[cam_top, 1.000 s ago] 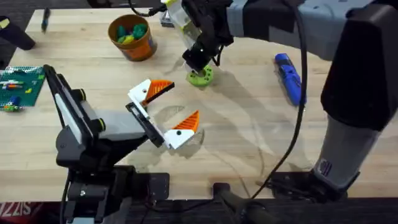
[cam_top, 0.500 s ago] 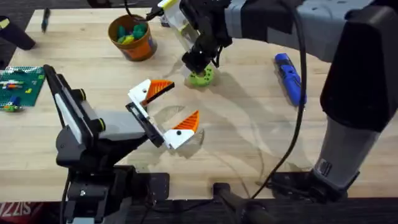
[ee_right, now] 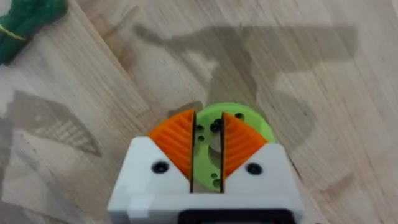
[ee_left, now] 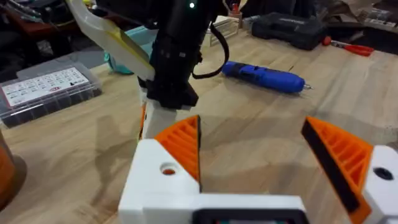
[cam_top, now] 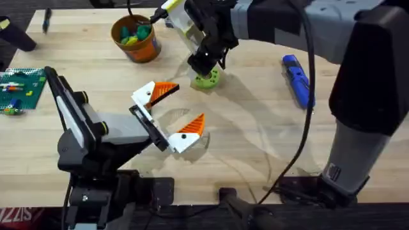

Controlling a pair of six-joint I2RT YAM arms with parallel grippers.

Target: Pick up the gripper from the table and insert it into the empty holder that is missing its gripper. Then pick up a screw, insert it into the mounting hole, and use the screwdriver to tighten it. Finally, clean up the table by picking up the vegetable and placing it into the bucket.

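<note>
Lifted slightly, right claw (ee_right: 207,149) is part open over green disc (ee_right: 208,146).

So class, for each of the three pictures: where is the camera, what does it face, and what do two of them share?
Overhead: above the bases, facing the table; both arms show.
Left wrist: on the open left tool, facing the screwdriver.
Right wrist: on the right tool, looking down on the green disc.
Shared: screwdriver, overhead and left wrist.

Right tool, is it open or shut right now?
Part open over the green disc: in the wrist view, the right tool has a small gap between its orange pads, above the disc on the table.
</note>
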